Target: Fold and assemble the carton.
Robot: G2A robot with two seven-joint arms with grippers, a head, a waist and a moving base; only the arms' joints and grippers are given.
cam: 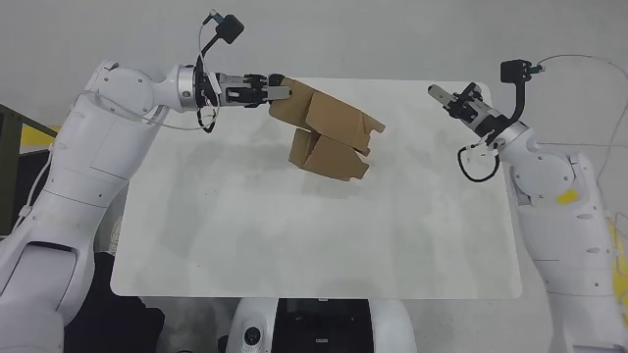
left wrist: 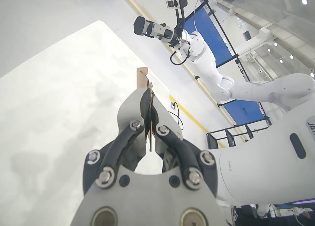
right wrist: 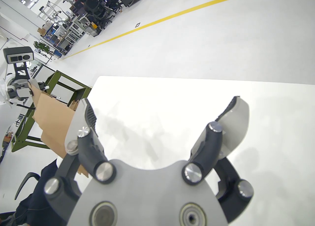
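Sideways, the left hand (cam: 284,91) pinches an edge of the carton (cam: 332,129) — the right hand (cam: 447,96) gapes, well apart.

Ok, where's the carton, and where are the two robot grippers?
carton (cam: 334,120), top view, on its upper brown panel.
left gripper (left wrist: 148,96), left wrist view, between the fingers pinching the carton's edge.
right gripper (right wrist: 160,102), right wrist view, in the gap between its open fingers.

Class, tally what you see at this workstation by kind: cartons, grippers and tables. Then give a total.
carton: 1
grippers: 2 (left gripper shut on the carton, right gripper open)
table: 1
Total: 4
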